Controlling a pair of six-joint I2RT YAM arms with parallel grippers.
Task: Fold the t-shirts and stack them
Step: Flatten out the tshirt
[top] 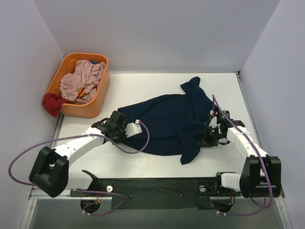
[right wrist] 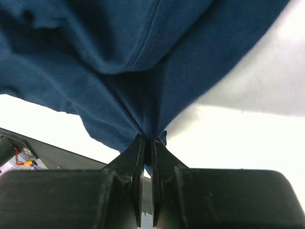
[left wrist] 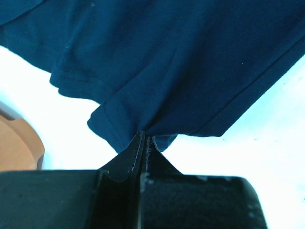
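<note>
Pink t-shirt [top: 83, 78], perhaps several, in orange basket [top: 93, 106]

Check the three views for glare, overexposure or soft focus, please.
Top external: even light, sharp, the navy t-shirt well defined. Left wrist: the table blown out to white, the left gripper a dark silhouette. Right wrist: similar table glare beneath the cloth, the right gripper underexposed and slightly soft.

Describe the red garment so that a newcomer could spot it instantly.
Look to the far left corner of the table, where an orange basket stands. The red garment hangs over its near left rim, unlike the pink clothes piled inside.
</note>
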